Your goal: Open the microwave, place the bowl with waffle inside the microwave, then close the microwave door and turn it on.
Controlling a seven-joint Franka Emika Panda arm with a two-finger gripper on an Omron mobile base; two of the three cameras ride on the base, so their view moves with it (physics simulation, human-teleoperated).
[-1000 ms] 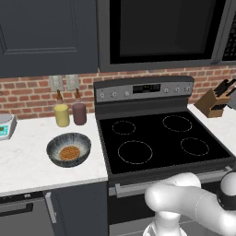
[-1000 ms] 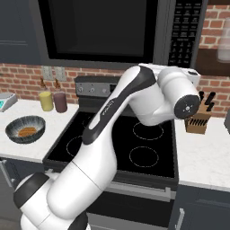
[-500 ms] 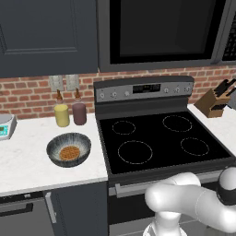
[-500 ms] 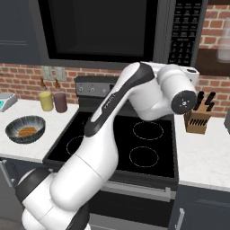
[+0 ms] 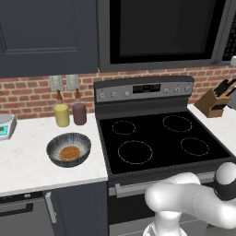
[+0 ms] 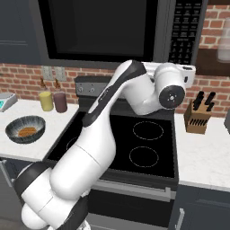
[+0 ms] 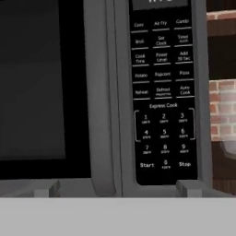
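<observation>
A red brick wall [image 5: 27,94] runs across the middle of the left base view, with dark panelled cabinets [image 5: 46,37] above at upper left. A white marble counter [image 5: 23,161] lies at lower left beside the black stove [image 5: 156,138], which fills the centre. A wooden knife block [image 5: 214,99] stands at the right edge, and two jars [image 5: 69,113] against the bricks

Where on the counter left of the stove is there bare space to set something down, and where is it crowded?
Free: the white counter in front of the bowl, and the strip between the bowl and the scale. Crowded: the back by the brick wall, where the yellow jar and maroon jar stand together. The stove top is bare too.
</observation>
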